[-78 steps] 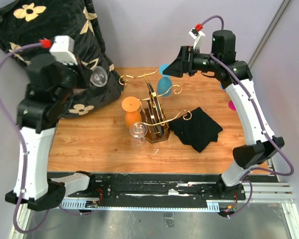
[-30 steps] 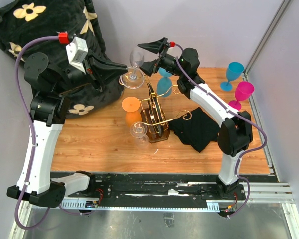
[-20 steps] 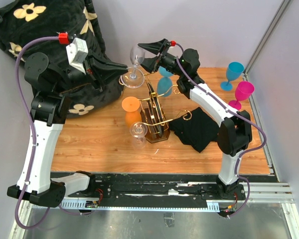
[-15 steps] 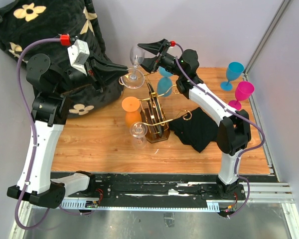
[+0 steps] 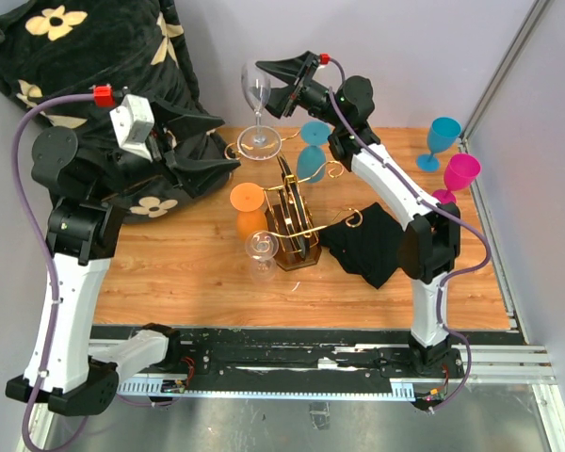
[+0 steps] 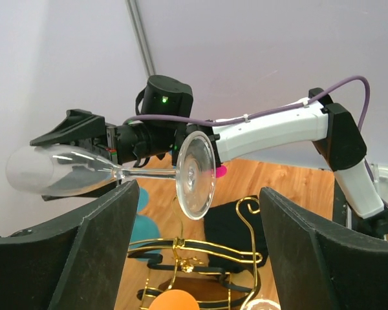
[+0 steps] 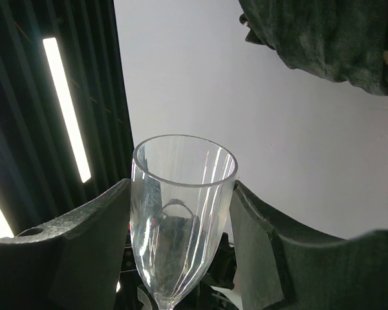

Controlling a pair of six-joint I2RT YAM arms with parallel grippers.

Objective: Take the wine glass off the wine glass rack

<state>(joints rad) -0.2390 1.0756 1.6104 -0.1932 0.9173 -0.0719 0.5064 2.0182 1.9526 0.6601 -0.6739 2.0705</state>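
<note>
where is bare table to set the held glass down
Widest bare wood: the near-left table, between the pillow, the wine glass rack and the front edge. A narrower strip near-right, past the black cloth. Crowded: around the rack, with the orange glass and teal glass close by.

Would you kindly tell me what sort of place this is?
Probably a robotics lab cell, not a home: left arm and right arm bolted to a metal rail, plain grey partition walls, and staged props, a gold wine glass rack and coloured goblets, on a wooden table.
</note>
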